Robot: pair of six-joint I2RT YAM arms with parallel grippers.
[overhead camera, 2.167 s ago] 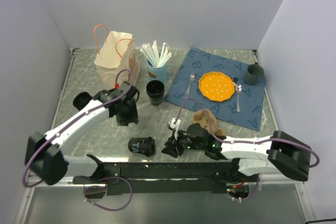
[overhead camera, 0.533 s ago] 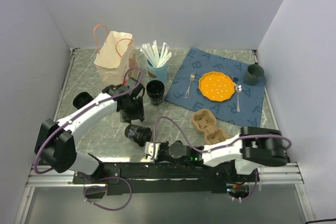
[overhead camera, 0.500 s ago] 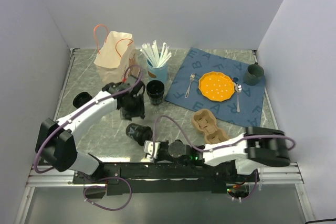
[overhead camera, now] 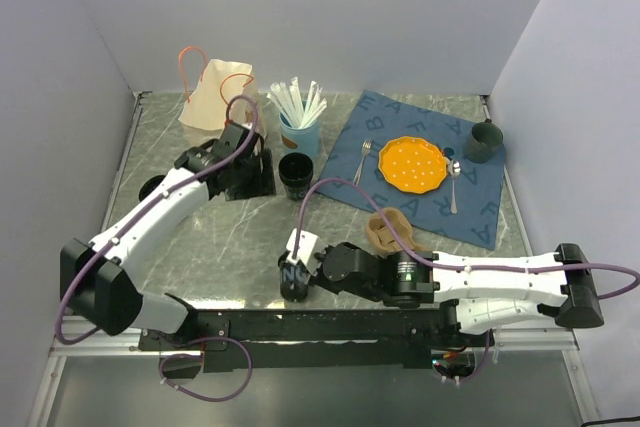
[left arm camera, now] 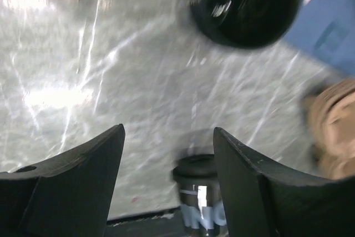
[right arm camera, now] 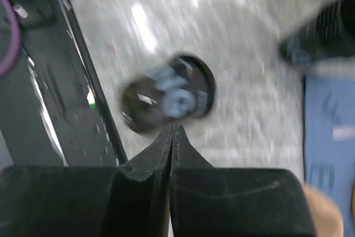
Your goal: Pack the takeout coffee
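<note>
Takeout coffee [overhead camera: 293,280] at the near edge of the table [overhead camera: 200,237]; neither of my grippers holds it.

My right gripper [right arm camera: 173,130] is clenched on nothing, its tips well above the cup. My left gripper [left arm camera: 166,137] is spread wide and empty, well apart from the cup and near the lidless black cup [overhead camera: 297,174].

Risk one: closed tips can only push. The cup is a smooth black cylinder on glossy, marble-patterned stone, so a nudge may spin it, roll it against the black rail [overhead camera: 330,325], or pop the pressed-on plastic lid.

Risk two: my left gripper could take the lidless twin by mistake.

The paper bag [overhead camera: 213,97] is soft and creased, and it may fold when loaded.
</note>
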